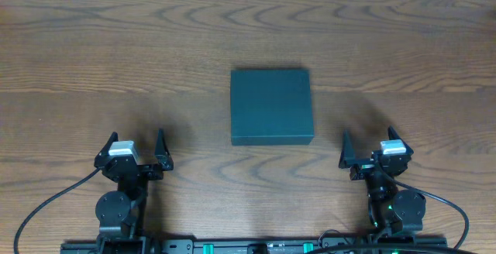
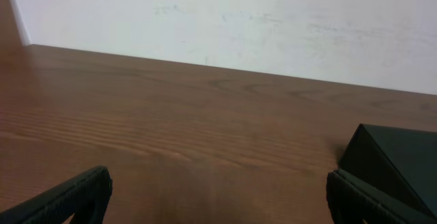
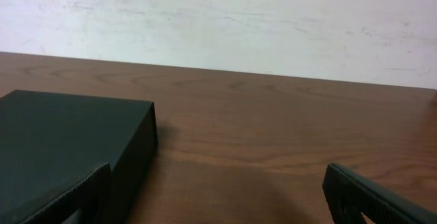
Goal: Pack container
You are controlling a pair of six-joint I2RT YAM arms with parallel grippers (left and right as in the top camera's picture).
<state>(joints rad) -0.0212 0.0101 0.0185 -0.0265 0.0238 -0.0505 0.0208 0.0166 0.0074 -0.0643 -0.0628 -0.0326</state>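
Container (image 1: 271,107) lies closed at approx. the ctr of the wood table (image 1: 93,45), between the two arms and a bit beyond them. Left gripper (image 1: 138,144) sits low near the front edge, fingers spread wide, nothing btwn them. Right gripper (image 1: 370,142) is likewise spread and empty. Neither touches the container.

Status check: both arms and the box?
Left gripper open, empty. Right gripper open, empty. Box shut, lying between them, untouched. Nothing blocking it.

The wooden table (image 1: 77,53) carries a single dark box (image 1: 271,107) near its middle, slightly toward one o'clock.
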